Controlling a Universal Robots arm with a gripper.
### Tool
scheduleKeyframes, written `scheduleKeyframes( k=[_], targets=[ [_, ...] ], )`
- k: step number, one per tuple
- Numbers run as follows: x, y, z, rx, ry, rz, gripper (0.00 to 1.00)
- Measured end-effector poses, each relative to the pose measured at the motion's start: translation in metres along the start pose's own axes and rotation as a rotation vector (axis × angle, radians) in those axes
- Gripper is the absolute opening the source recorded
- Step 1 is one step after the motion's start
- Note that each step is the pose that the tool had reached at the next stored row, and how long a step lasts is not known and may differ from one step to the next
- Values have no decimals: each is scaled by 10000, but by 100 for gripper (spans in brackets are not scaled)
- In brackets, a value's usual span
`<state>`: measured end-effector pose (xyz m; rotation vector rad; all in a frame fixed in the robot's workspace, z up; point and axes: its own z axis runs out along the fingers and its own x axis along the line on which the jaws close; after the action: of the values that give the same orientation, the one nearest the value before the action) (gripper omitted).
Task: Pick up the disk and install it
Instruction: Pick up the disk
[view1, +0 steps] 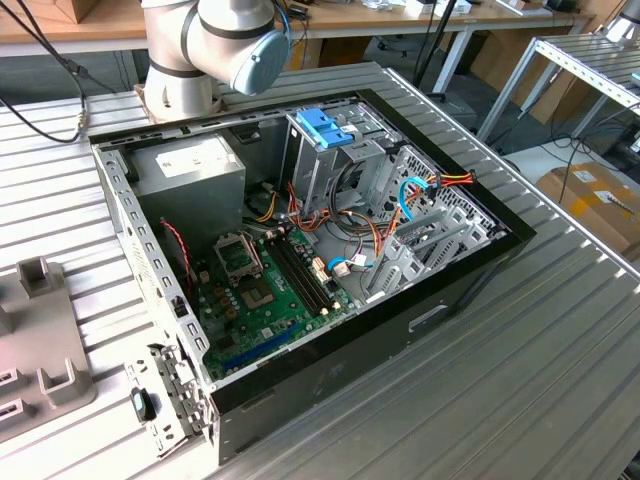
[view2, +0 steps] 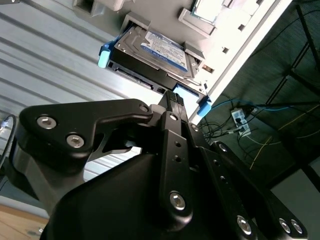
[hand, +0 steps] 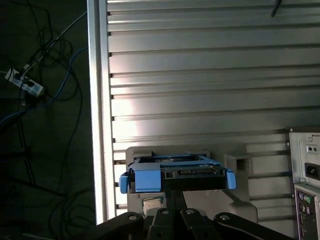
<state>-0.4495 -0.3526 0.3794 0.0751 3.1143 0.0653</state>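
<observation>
The disk (view2: 155, 50), a silver-grey drive with a blue-and-white label in light-blue carrier rails, lies in a pale grey holder (view2: 235, 25) on the ribbed metal table. In the first wrist view the disk (hand: 175, 172) shows edge-on in that holder (hand: 235, 162). My gripper (view2: 175, 96) hovers above the disk's near edge beside a blue tab, its black fingers pressed together with no gap showing. In the first wrist view the gripper (hand: 172, 194) appears over the middle of the disk's edge. The fingertips pinch no part of the carrier.
The open computer case (view1: 480, 265) lies on the table with a tall metal cage topped by a blue bracket (view1: 325, 128), a grey power-supply box (view1: 190, 165), a motherboard (view1: 260, 295) and loose cables. The table edge (hand: 97, 125) is close to the holder, with floor cables beyond.
</observation>
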Motion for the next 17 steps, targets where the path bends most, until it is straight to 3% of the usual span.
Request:
scheduleKeyframes(
  k=[6,17],
  targets=[
    [0,0,0,-12,24,-550,11],
    [0,0,0,-12,24,-559,11]
  ],
)
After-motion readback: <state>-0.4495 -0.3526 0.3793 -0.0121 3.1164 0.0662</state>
